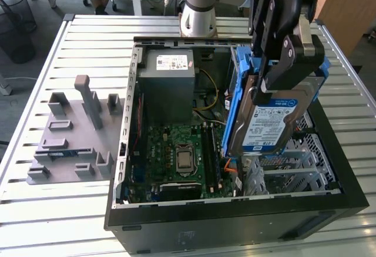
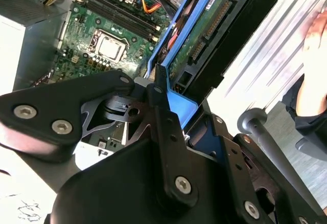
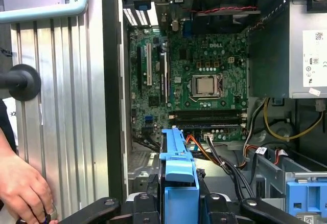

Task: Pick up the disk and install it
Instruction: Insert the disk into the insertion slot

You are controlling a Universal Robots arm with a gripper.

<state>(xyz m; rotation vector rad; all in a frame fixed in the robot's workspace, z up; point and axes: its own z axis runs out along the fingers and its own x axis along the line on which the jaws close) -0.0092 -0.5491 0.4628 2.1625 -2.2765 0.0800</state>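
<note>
The disk (image 1: 267, 125) is a silver drive with a white-and-blue label in a blue carrier bracket (image 1: 235, 107). It hangs tilted above the open computer case (image 1: 235, 225), over the drive cage (image 1: 288, 166) on the exterior view's right. My gripper (image 1: 276, 84) is shut on the disk's upper end, holding it from above. In the second wrist view the disk (image 2: 204, 29) shows its green circuit side and connectors, with my gripper (image 2: 168, 98) clamped on the blue bracket. The first wrist view has the bracket's blue edge (image 3: 176, 165) running down between the jaws of my gripper (image 3: 176, 203).
Inside the case lie the green motherboard (image 1: 176, 151), the grey power supply (image 1: 170, 72) and loose cables (image 3: 219, 157). A grey fixture plate with upright holders (image 1: 70, 134) sits on the slatted table at the exterior view's left. A person's hand (image 3: 25, 188) rests beside the case.
</note>
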